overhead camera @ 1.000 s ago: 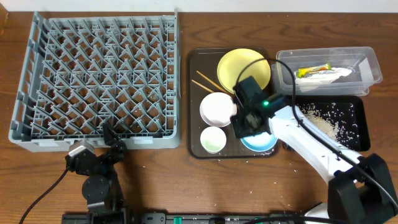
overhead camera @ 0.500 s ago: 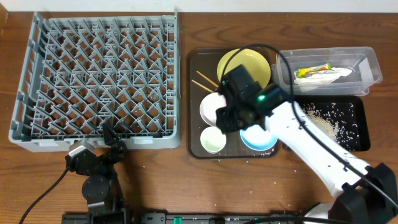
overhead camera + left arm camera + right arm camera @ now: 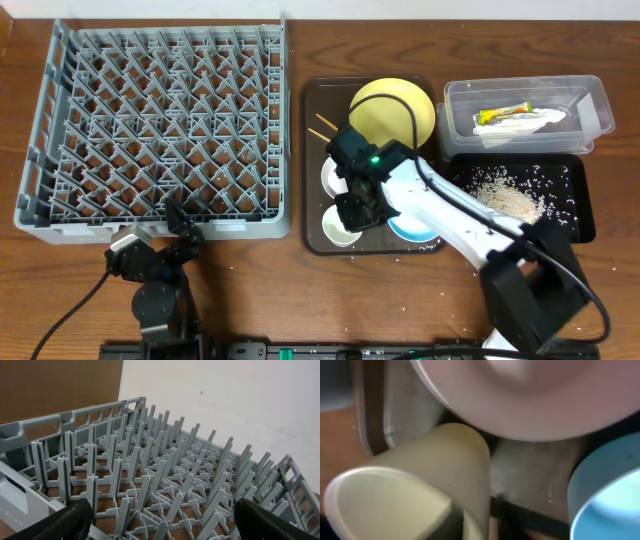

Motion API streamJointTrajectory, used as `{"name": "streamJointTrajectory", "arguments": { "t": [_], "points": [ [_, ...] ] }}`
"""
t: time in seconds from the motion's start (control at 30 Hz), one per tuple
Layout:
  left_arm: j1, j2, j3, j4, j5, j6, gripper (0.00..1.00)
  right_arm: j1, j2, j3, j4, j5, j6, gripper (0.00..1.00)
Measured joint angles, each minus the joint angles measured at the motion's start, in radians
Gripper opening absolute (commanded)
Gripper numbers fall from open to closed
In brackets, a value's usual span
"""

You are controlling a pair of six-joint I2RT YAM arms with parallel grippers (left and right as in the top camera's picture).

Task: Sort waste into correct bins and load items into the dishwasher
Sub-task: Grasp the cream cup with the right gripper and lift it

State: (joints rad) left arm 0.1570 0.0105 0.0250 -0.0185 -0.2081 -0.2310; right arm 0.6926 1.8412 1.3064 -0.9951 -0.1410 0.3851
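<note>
My right gripper (image 3: 355, 205) is down on the dark-brown serving tray (image 3: 312, 150), its fingers closed on the wall of the small white cup (image 3: 338, 228). In the right wrist view the cup (image 3: 395, 490) fills the lower left, with the gripper (image 3: 477, 520) astride its rim. The white bowl (image 3: 332, 175) (image 3: 530, 395) is partly under the arm. The light-blue bowl (image 3: 415, 228) (image 3: 605, 500), yellow plate (image 3: 395, 105) and chopsticks (image 3: 322, 128) lie on the same tray. My left gripper (image 3: 185, 235) (image 3: 160, 520) is open and empty at the front edge of the grey dish rack (image 3: 160, 120) (image 3: 165, 470).
The clear tub (image 3: 600, 110) at the back right holds the green-and-yellow wrapper (image 3: 503, 113) and white napkin (image 3: 530, 122). The black tray (image 3: 580, 215) in front of it holds rice and crumbs (image 3: 510, 200). A few grains lie on the table's front.
My right arm has swung left from over the light-blue bowl to the small white cup and closed on it. The left arm has not moved.
</note>
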Motion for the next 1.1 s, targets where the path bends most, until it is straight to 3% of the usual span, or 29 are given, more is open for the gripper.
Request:
{"name": "streamJointTrajectory", "arguments": {
  "t": [0.47,0.8,1.1],
  "points": [
    [0.000,0.000,0.000,0.000,0.000,0.000,0.92,-0.014,-0.064,0.000,-0.014,-0.001,0.008,0.01],
    [0.000,0.000,0.000,0.000,0.000,0.000,0.92,-0.238,-0.373,0.025,0.055,-0.019,-0.019,0.01],
    [0.000,0.000,0.000,0.000,0.000,0.000,0.92,-0.270,-0.370,0.026,0.083,-0.056,-0.047,0.01]
  ]
}}
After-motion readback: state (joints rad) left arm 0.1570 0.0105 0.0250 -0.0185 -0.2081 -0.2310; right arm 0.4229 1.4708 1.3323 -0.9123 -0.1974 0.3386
